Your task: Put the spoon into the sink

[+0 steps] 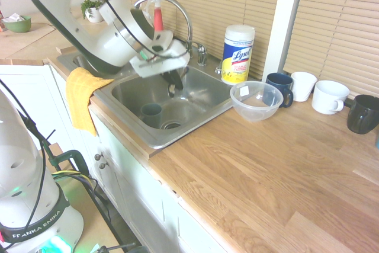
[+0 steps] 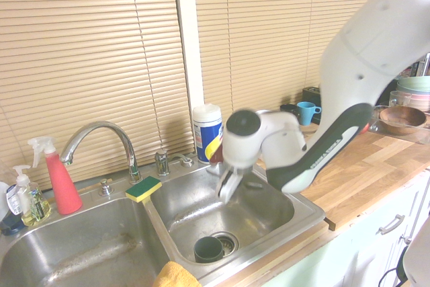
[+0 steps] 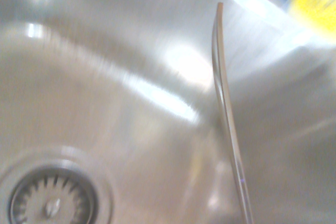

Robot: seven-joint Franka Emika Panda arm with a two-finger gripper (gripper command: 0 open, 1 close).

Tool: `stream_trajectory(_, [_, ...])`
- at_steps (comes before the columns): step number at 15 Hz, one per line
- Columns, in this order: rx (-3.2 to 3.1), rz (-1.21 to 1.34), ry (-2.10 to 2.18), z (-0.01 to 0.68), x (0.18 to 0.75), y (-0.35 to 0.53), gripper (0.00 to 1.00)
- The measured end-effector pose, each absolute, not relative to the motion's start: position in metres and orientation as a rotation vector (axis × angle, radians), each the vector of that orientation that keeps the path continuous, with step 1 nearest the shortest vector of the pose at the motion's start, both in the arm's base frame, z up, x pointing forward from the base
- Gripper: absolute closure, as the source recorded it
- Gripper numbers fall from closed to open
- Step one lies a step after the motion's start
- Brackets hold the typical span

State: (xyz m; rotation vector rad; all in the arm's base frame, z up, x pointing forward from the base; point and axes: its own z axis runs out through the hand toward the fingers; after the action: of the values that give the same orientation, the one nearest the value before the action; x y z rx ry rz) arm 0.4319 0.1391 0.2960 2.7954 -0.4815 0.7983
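Over the sink [image 1: 195, 96] basin — gripper [image 1: 172, 90] holds spoon [image 3: 226, 103] near-vertical.

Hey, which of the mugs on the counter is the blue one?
The dark blue mug right behind the clear bowl, nearest the sink. The two mugs beside it are white, and the far one is black.

Opposite exterior views share the sink [image 1: 177, 102]; wrist close.
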Motion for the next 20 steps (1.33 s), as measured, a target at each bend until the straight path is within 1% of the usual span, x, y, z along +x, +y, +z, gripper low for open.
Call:
stream_trajectory(4, [2.769, 0.662, -0.518, 0.228, 0.463, 0.141, 1.00])
stream_trajectory(8, [2.757, 0.574, -0.540, 0.193, 0.477, 0.136, 1.00])
stream_trajectory(19, [2.726, 0.486, -0.600, 0.162, 0.483, 0.112, 1.00])
stream_trajectory(20, [2.726, 0.479, -0.607, 0.159, 0.485, 0.110, 0.00])
